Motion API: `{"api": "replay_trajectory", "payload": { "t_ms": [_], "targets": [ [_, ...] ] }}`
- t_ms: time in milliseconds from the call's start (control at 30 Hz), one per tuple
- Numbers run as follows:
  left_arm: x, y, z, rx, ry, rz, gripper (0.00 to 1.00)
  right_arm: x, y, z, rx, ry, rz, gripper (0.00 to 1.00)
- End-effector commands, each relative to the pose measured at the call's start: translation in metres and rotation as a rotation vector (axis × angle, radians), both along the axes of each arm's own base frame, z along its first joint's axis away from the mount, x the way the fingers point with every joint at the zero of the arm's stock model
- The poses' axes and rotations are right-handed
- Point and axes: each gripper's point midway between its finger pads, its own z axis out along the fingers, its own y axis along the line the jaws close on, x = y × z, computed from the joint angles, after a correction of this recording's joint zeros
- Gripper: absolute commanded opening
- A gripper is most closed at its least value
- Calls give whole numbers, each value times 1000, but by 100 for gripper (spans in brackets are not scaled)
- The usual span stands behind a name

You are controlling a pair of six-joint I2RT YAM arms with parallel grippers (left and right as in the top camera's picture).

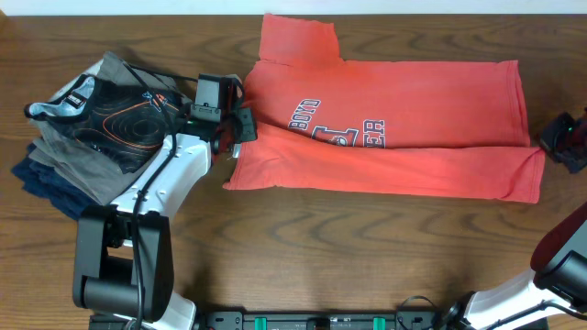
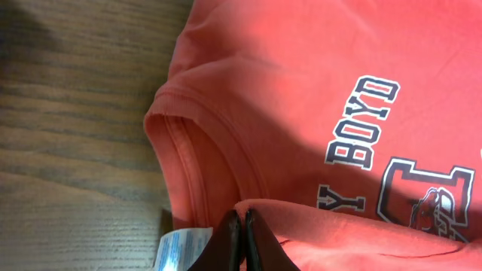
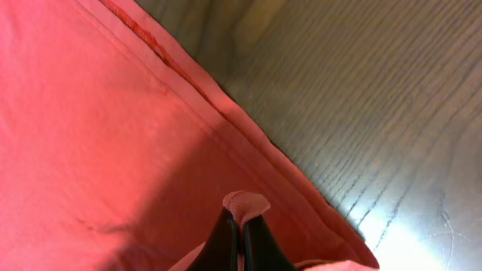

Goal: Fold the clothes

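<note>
Left of the left gripper [image 1: 240, 126], a pile of other clothes [image 1: 83, 128] sits on the tabletop [image 1: 321, 247], apart from the job. That gripper's arm reaches up from the near edge and bends right, ending at the collar [image 2: 181, 150] of the red T-shirt [image 1: 385, 101]. Its jaws are pressed together on a raised fold of red cloth just beside the white label [image 2: 181, 252]. Rightward from it the shirt lies stretched sideways, its near long edge turned over the lettering and one sleeve [image 1: 295, 38] sticking out on the far side. At the hem end the right gripper [image 1: 561, 137] is closed too, a nub of fabric pinched at its tips. The lengthwise fold appears under way. Next, both ends likely need releasing together.
</note>
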Motion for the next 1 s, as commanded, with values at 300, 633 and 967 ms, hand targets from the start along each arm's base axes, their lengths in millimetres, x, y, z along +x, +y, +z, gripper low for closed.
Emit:
{"api": "replay_trajectory", "payload": {
  "t_ms": [300,633,967],
  "targets": [
    [-29,12,-21,42,148,25,55,-9,2,-13,-3,70,13,56],
    [-85,23,-43,90,385,23,55,-84,19,-47,26,378,-30,58],
    [-98,25,-59,97,414,23,55,-49,26,-68,76,171,-27,56]
  ]
}}
